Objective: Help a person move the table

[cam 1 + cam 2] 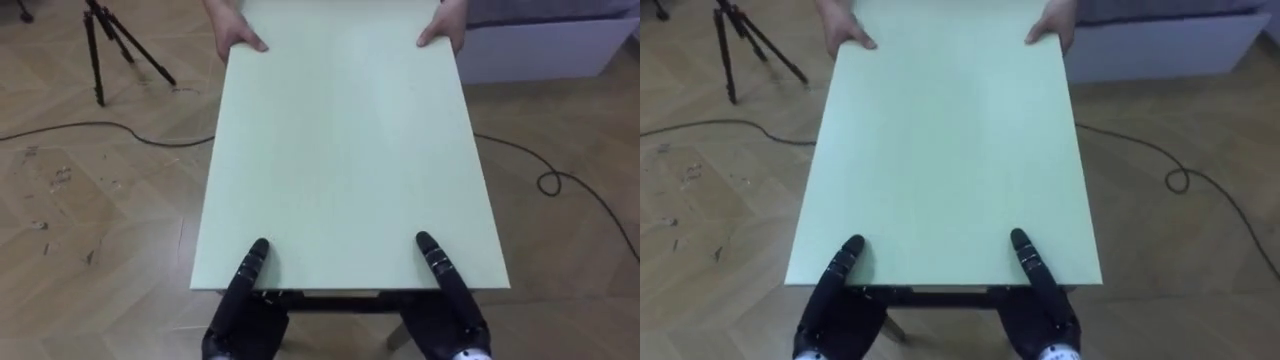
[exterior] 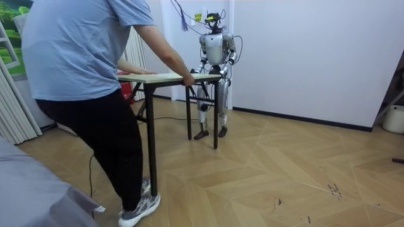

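Closest to the head camera, the left hand and the right hand lie over the near short edge of the table. Each has its tip flat on the pale green top and the rest below the edge (so how firmly they close I cannot tell). Near the far end the person's hands hold both long sides. A tripod and a cable are on the floor at the left. The room view adds more: the person, in a blue shirt, leans forward over the table's black legs, and the robot stands at the other end by a white wall.
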Available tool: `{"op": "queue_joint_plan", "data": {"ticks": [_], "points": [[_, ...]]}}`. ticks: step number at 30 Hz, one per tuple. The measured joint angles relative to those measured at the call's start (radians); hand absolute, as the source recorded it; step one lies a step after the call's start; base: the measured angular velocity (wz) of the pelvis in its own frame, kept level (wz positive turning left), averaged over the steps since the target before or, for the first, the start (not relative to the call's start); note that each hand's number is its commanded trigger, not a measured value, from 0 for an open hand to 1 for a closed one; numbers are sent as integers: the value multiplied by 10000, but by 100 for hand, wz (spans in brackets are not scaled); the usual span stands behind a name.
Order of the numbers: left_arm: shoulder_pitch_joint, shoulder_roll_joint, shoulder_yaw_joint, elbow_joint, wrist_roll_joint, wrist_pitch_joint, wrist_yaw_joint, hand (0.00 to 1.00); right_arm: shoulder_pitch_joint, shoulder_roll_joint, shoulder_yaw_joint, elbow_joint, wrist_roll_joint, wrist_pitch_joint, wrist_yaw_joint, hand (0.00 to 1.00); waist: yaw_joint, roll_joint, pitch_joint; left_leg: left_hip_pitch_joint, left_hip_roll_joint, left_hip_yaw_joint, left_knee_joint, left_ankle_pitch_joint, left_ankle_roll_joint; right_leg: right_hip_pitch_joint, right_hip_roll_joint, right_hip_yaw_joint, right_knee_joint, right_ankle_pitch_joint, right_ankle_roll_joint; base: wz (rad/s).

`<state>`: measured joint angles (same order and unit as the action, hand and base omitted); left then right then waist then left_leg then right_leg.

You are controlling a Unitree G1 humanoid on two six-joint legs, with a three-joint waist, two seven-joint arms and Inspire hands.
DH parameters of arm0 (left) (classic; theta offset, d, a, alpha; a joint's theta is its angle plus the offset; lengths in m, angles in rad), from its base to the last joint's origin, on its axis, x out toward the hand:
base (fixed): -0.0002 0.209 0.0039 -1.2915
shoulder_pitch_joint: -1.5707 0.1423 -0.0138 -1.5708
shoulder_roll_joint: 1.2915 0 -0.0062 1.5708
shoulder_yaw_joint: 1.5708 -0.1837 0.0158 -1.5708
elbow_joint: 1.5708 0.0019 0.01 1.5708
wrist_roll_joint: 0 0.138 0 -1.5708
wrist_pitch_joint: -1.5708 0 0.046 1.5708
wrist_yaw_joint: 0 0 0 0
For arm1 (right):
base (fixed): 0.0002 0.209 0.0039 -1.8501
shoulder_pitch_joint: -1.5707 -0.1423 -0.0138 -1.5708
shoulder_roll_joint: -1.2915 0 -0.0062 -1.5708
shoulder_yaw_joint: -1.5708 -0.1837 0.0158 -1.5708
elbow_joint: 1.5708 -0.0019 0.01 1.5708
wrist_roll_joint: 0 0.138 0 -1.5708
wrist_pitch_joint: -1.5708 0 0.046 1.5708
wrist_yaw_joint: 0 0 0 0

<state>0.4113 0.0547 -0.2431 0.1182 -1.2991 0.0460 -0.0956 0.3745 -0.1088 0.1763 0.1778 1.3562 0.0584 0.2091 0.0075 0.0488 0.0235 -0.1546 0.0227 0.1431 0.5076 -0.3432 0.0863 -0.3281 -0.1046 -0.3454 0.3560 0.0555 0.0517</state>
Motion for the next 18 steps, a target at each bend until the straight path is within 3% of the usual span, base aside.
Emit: {"op": "queue_joint_plan", "data": {"ticks": [1, 2, 4, 6, 9, 11, 12, 13, 14, 15, 16, 18], "points": [[-1, 36, -72, 1, 59, 39, 6, 100, 203, -10, -43, -60, 73, 4, 51, 100, -83, -13, -8, -16, 6, 157, -119, 175, 45, -76, -329, 578, 1175, -528, -121, 58], [0, 52, -76, 0, 118, 94, 6, 100, 294, 3, -65, -76, 120, 2, 72, 100, -106, -37, -23, -17, 3, 268, -243, 295, 53, -68, -552, 761, 1830, -889, -121, 54], [-13, 76, -36, -11, 269, 137, -34, 100, 390, 23, -43, -89, 253, -6, 144, 100, -40, -99, -62, -183, -3, 631, -565, 704, 77, 324, -1267, 1301, 3467, -1817, 127, 26], [-12, 88, 26, -49, 295, 175, -55, 100, 387, 20, 42, -93, 349, -38, 137, 100, 64, -146, -72, -295, -13, 684, -709, 933, 78, 905, -1514, 1546, 3981, -2064, 208, 9], [-10, 141, 143, -228, 530, 206, -55, 100, 400, 22, 266, -108, 603, -175, 131, 100, 240, -488, -66, -614, 57, 991, -790, 1206, 52, 1411, -1801, 1570, 4849, -2177, 232, 20], [-27, 142, 156, -251, 554, 205, -53, 100, 399, 4, 389, -113, 676, -344, 131, 100, 192, -717, 6, -771, 164, 1175, -789, 1373, -82, 1468, -1804, 1566, 4665, -2275, 305, 31], [0, 153, 123, -277, 568, 201, -53, 100, 417, -1, 410, -113, 718, -358, 133, 100, 194, -713, -36, -895, 161, 1106, -899, 1494, -183, 1391, -1471, 1569, 4220, -2264, 364, -8], [45, 161, 126, -318, 569, 168, -60, 100, 383, -17, 461, -116, 745, -357, 135, 100, 340, -618, -234, -1053, 183, 993, -1326, 1791, -177, 1456, -1097, 1762, 3310, -2313, 598, -33], [80, 174, 147, -384, 567, 89, -72, 100, 307, -24, 505, -116, 745, -355, 135, 100, 527, -649, -230, -1105, 208, 1014, -1584, 1998, -171, 1600, -965, 1870, 2911, -2361, 680, -39], [107, 247, 207, -480, 578, -95, -154, 100, 231, 98, 611, -132, 742, -369, 134, 100, 490, -835, -159, -1177, 336, 1238, -1843, 2319, -90, 1791, -960, 1867, 2805, -2566, 658, 9], [0, 372, 232, -479, 673, -108, -150, 100, 311, 198, 736, -131, 857, -476, 128, 100, 451, -1153, -166, -1198, 309, 1631, -1812, 2475, -83, 2129, -1135, 1825, 3177, -2856, 616, 31], [-149, 471, 261, -514, 708, -110, -152, 100, 228, 293, 797, -132, 916, -516, 114, 100, 607, -1507, -104, -1437, 304, 2048, -1500, 2507, -50, 2479, -1212, 1834, 2753, -3433, 593, 0]]}}
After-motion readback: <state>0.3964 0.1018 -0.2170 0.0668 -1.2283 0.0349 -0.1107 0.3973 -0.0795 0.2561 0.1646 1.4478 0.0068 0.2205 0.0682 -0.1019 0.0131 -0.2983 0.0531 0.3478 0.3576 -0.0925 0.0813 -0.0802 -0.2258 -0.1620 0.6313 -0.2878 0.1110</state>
